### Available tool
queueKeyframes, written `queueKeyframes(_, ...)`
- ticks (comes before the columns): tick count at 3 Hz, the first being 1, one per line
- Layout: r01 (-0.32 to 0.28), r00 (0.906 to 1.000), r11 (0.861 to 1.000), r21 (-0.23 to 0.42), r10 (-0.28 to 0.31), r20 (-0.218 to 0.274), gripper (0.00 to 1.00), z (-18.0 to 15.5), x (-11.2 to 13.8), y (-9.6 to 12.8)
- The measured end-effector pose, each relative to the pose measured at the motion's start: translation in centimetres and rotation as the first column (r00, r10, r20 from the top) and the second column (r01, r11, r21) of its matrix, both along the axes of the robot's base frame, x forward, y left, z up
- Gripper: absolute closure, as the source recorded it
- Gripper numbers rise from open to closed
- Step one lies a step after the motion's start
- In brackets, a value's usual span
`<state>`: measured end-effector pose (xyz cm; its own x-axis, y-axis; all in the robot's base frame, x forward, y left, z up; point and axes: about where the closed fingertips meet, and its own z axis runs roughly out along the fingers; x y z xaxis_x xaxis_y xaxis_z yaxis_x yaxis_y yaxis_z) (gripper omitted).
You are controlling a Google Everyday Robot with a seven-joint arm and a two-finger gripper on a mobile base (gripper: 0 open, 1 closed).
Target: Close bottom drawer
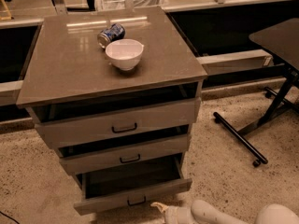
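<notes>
The bottom drawer (107, 198) is the lowest grey front of the cabinet, with a small black bar handle (136, 201). It stands partly pulled out, with a dark gap behind its front panel. My gripper (158, 206) is at the bottom edge of the camera view, just right of and below the handle, close to the drawer front. The white arm (219, 214) runs off to the lower right.
The cabinet top (70, 73) carries a white bowl (124, 54) and a tipped blue can (111, 33). The upper two drawers (117, 125) are slightly ajar. A black table base (243, 139) stands on the speckled floor at right.
</notes>
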<state>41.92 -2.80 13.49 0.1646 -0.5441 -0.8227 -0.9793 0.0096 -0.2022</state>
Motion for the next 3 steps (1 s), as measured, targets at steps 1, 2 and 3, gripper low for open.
queueKeyframes(1,0.029,0.999,0.997,-0.07,-0.027,0.037,0.5,-0.5,1.4,-0.9)
queueKeyframes(2,0.067,0.9933,0.99,-0.126,-0.055,0.102,0.73,-1.0,4.8,-1.6)
queueKeyframes(3,0.095,0.9864,0.986,-0.136,-0.075,0.146,0.96,-1.4,8.1,-2.1)
